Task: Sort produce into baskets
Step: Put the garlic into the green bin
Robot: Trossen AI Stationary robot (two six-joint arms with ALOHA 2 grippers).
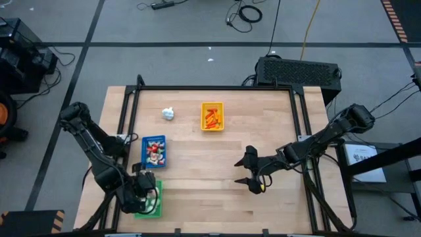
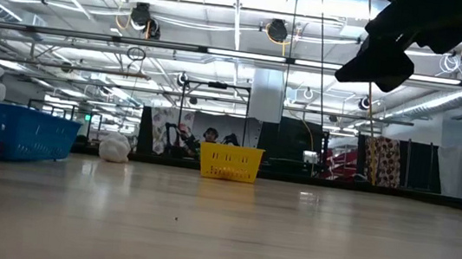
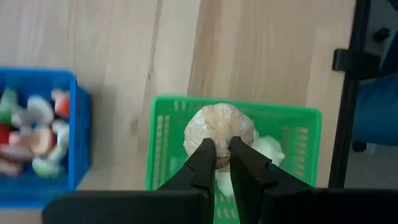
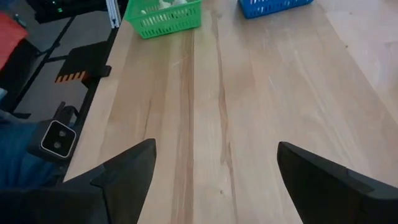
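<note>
My left gripper (image 1: 146, 192) hangs over the green basket (image 1: 155, 205) at the table's near left and is shut on a whitish garlic bulb (image 3: 219, 127). Another pale bulb (image 3: 271, 149) lies in that basket. The blue basket (image 1: 154, 150) holds red-and-white pieces, and the yellow basket (image 1: 212, 116) holds orange pieces. One white bulb (image 1: 169, 113) lies loose on the table near the far left. My right gripper (image 1: 252, 172) stands open above bare wood at the middle right, nothing between its fingers (image 4: 124, 168). My left gripper pinches the garlic bulb between its two fingertips, on the bulb's side nearest the wrist (image 3: 217, 160). The fingers come steeply from above, pointing down. The bulb is lifted clear, above the green basket's inside (image 3: 298, 134).
A black frame (image 1: 217, 87) runs along the table's far and side edges. Bare wood lies between the baskets and my right gripper. In the low view the blue basket (image 2: 8, 130), the loose bulb (image 2: 114, 147) and the yellow basket (image 2: 230, 162) stand in a row.
</note>
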